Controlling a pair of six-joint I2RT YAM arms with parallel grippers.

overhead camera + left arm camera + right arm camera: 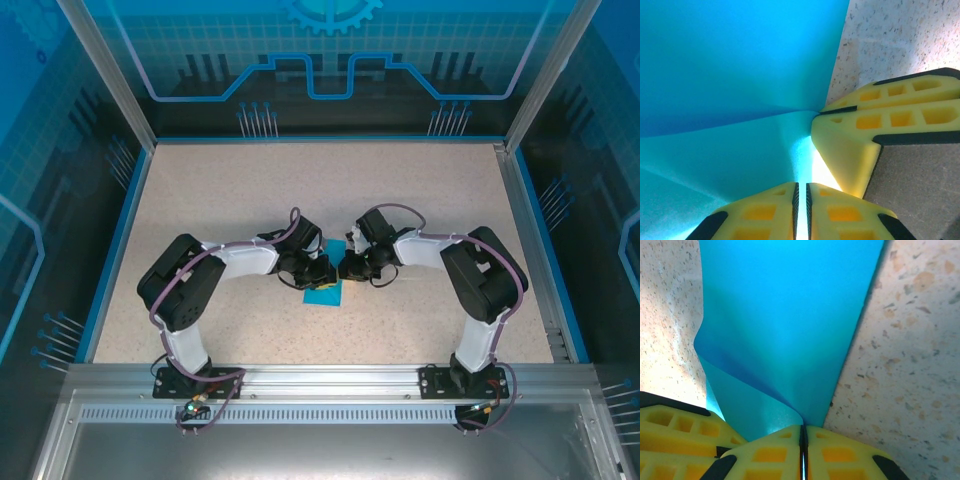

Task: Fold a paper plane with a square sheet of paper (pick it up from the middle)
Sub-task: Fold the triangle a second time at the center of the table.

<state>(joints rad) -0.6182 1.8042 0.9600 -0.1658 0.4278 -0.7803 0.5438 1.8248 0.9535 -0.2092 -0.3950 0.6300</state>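
The square sheet of paper [324,293] is teal-blue and lies mid-table, bent upward where both grippers meet over it. In the left wrist view the sheet [730,75] rises in a soft ridge that runs across to the fingertips of my right gripper, which is shut on it. My right gripper [803,430] is shut on the sheet's right side, lifting a curled flap. The right gripper's yellow fingers [855,145] pinch the paper just right of the left ones. From above, the left gripper [322,268] and right gripper [347,268] nearly touch.
The speckled beige tabletop [200,200] surrounds the paper, bounded by a blue rim [115,240] and clear enclosure walls. The left gripper's fingers [675,425] sit close at the lower left of the right wrist view. Both arms' bases stand on the metal rail [320,385].
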